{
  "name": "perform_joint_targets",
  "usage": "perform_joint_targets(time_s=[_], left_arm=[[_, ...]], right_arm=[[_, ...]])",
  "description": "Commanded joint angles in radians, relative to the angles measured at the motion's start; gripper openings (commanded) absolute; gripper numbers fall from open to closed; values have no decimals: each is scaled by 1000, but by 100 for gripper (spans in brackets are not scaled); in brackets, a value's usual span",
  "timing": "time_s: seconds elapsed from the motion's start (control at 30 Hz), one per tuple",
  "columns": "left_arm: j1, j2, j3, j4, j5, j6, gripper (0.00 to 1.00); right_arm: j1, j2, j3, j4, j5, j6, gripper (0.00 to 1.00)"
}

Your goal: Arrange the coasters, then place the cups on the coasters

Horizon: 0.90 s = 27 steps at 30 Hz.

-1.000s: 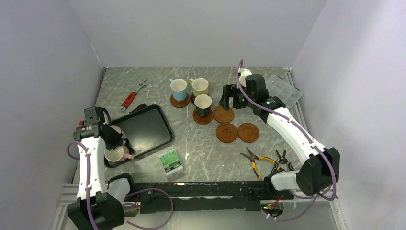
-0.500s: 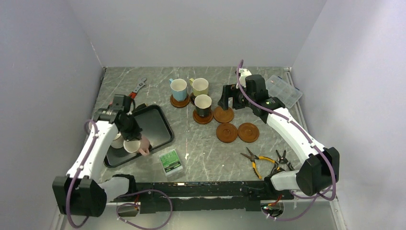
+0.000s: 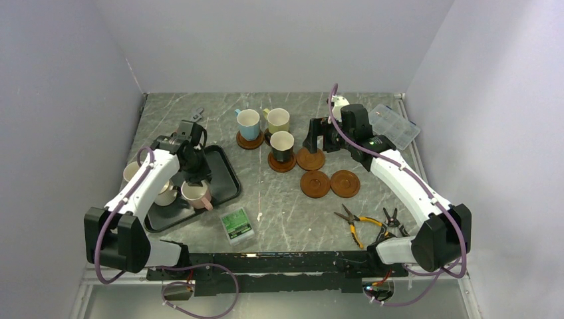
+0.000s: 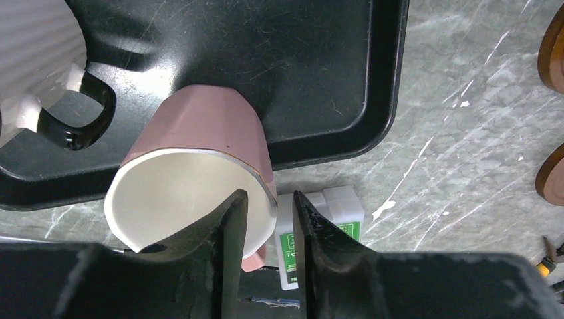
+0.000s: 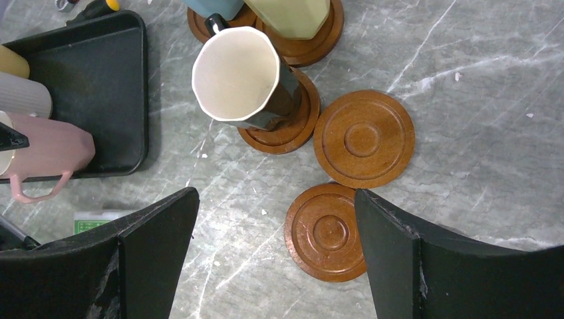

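Note:
The pink cup [image 4: 199,133] tilts at the front edge of the black tray [image 3: 223,174]. My left gripper [image 4: 269,203] straddles its rim, one finger inside. The other finger stands outside, with a gap to the wall, so the jaws are open. A white ribbed cup [image 4: 33,60] and a yellow cup [image 5: 10,63] are also at the tray. The light blue cup [image 3: 249,123], olive cup [image 3: 278,119] and black cup [image 3: 282,147] each stand on a coaster. Three bare coasters [image 3: 314,183] lie beside them. My right gripper [image 5: 274,199] hovers open above these, holding nothing.
A green-and-white box [image 3: 237,223] lies just in front of the tray. Pliers [image 3: 356,222] lie near the right arm's base. At the back right stands a clear plastic case [image 3: 394,126]. A wrench [image 3: 196,113] is partly hidden behind the left arm.
The left arm swung from the near-left corner rightward over the tray, carrying the pink cup, and its jaws have parted from the rim. The right arm has not moved.

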Motion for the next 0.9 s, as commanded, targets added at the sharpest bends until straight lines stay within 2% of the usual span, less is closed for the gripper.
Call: perform_joint_targets(time_s=[0.0,0.17,0.23,0.47,0.63,0.8,0.87], left_arm=[[-7,3,28,23,-14,29,40],[-9,3,-16,34,-16,37,52],[-11,7,-32,50,2,43,54],[-76,31,-31,130,65,162,42],[-130,30,-15,127,97,264,42],[-164,3,-5,86,26,286,51],[-164,-26,3,73,-14,273,57]], right_arm=[[-4,-13,1,34,-21,10,91],[-3,-17,-2,35,-24,15,91],[-3,-19,-4,36,-26,16,91],[-3,-19,-8,31,-28,26,91],[-3,-16,-7,28,-34,31,91],[-3,-11,-4,32,-58,28,90],[-2,-10,-3,38,-73,20,90]])
